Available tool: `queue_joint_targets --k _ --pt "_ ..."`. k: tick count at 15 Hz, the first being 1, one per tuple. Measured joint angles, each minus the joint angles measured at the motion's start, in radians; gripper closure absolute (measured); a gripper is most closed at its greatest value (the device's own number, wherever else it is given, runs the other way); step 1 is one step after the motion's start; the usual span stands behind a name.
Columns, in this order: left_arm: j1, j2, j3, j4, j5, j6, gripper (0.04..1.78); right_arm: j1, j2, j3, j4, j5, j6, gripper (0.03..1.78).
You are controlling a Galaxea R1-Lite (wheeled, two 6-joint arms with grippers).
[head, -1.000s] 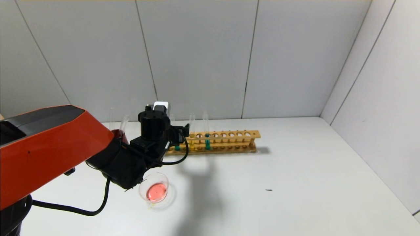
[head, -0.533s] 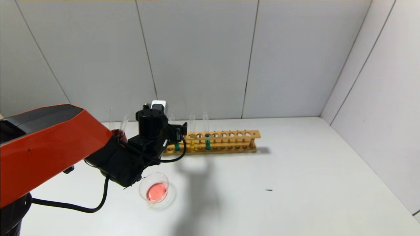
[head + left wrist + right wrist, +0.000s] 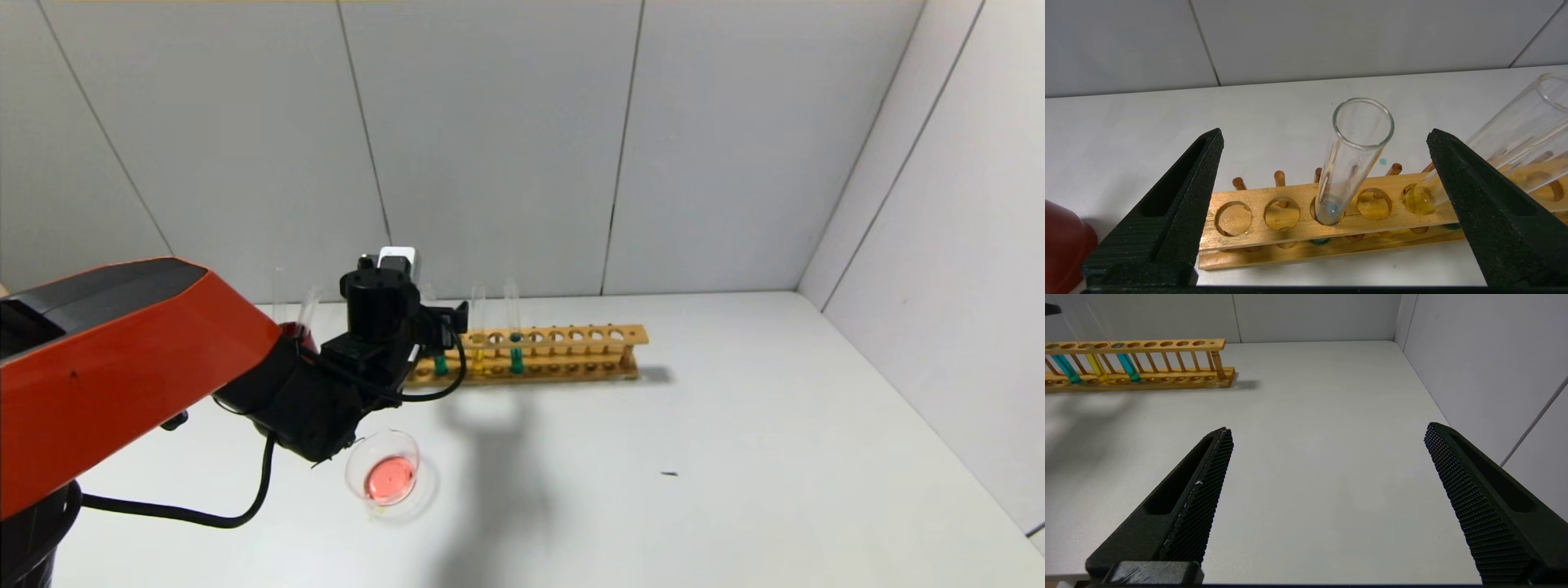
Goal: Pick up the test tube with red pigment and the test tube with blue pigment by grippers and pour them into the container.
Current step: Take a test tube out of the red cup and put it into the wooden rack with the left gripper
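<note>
A thin clear glass test tube with blue pigment (image 3: 1349, 163) stands upright in a wooden rack (image 3: 1298, 232), directly between the two fingers of the left gripper (image 3: 1325, 139) and touching neither. Its round open rim faces up, and a small patch of teal-blue shows at its base through the rack hole. The left gripper's fingers (image 3: 1180, 208) are black, wedge-shaped and rough-textured, spread wide apart with nothing held.

Beside the far finger leans another clear tube with yellow liquid (image 3: 1486, 151). In the head view a second teal tube (image 3: 515, 343) stands in the same rack (image 3: 571, 351), farther from the left gripper (image 3: 445, 331). The rack is a long, pale orange-brown strip of wood with a row of round holes and small dowel posts.

The container (image 3: 384, 478), a low clear glass dish with a pouring lip, sits on the white table (image 3: 735, 457) below and behind the left gripper, near the arm's wrist. It holds a shallow pool of pink-red liquid. A dark red cup (image 3: 1063, 241) sits just beside the gripper's other finger.

The right gripper (image 3: 1327, 433) hangs over bare table well away from the rack, its black mesh-textured fingers wide apart and holding nothing.
</note>
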Motion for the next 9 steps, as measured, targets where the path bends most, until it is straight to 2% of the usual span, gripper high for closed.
queue_joint_targets --k 3,5,7,9 --pt "0.000 0.010 -0.006 -0.003 0.000 0.004 0.13 0.000 0.000 0.000 0.000 0.000 0.000 0.10" --pt "0.000 0.017 -0.008 -0.004 0.000 0.004 0.31 0.000 0.000 0.000 0.000 0.000 0.000 0.10" --pt "0.000 0.020 -0.006 -0.006 0.000 0.004 0.58 0.000 0.000 0.000 0.000 0.000 0.000 0.10" --pt "0.000 0.022 -0.003 -0.006 0.000 0.004 0.97 0.000 0.000 0.000 0.000 0.000 0.000 0.10"
